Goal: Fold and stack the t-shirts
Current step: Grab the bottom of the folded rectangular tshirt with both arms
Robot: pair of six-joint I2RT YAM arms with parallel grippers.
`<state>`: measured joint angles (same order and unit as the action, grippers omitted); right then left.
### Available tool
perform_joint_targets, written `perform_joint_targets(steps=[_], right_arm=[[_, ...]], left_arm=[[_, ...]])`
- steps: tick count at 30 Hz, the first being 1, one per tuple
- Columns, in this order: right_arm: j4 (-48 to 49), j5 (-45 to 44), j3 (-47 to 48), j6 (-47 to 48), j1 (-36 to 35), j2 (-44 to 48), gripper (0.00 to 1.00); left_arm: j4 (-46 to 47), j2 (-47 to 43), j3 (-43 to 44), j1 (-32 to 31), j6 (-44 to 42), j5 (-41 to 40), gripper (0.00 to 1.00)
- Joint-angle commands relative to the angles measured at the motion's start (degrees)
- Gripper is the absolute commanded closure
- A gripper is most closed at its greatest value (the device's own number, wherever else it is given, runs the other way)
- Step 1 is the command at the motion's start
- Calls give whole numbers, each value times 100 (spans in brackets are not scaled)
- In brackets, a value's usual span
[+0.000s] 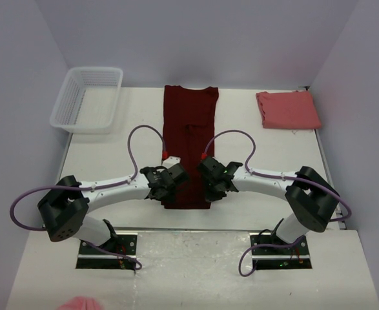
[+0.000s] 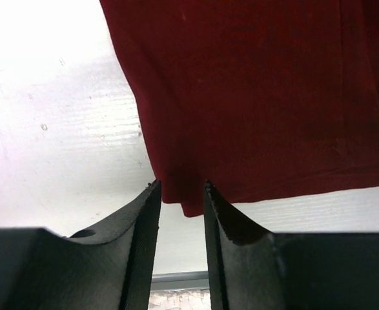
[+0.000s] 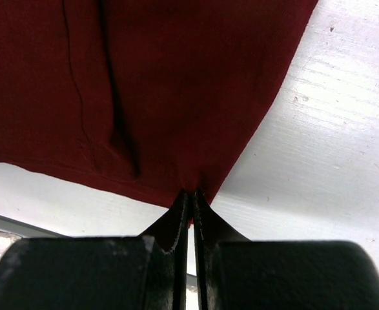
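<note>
The maroon t-shirt [image 1: 190, 123] lies in the middle of the tabletop [image 1: 99, 155] as a long narrow strip. Its sleeves are turned in, its collar is at the far end and its hem is toward the arms. The salmon pink t-shirt [image 1: 287, 108] sits folded into a small rectangle at the far right, well apart from it. A white mesh basket [image 1: 84, 123] stands at the far left corner.

The step in hand looks like the crosswise fold of the maroon strip, since both claws are down at the near hem, one at each corner. The right claw [image 3: 190, 192] is closed, pinching the right hem corner between its tips. The left claw [image 2: 179, 187] has its jaws parted, and the left hem corner lies in the gap between them, unclamped.

The next move probably calls for the left claw to close on its corner so that both sides are held. The hem could then be lifted evenly and carried toward the collar. Raising one corner alone would likely skew the fold. Stacking with the salmon pink t-shirt remains to be done.
</note>
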<state>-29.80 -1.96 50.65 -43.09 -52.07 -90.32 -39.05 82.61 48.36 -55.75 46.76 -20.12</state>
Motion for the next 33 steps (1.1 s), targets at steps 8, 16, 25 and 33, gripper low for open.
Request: perform_joint_targets(steps=[8, 16, 25, 33], right_arm=[[203, 2, -82, -68, -22, 138, 100], [264, 46, -143, -77, -22, 190, 100], [308, 64, -205, -77, -22, 173, 100], [335, 73, -205, -77, -22, 129, 100]], left_arm=[[-68, 97, -142, -288, 404, 87, 71], [-50, 396, -160, -376, 474, 52, 69], [20, 599, -116, -393, 474, -18, 70], [38, 476, -151, -402, 553, -141, 98]])
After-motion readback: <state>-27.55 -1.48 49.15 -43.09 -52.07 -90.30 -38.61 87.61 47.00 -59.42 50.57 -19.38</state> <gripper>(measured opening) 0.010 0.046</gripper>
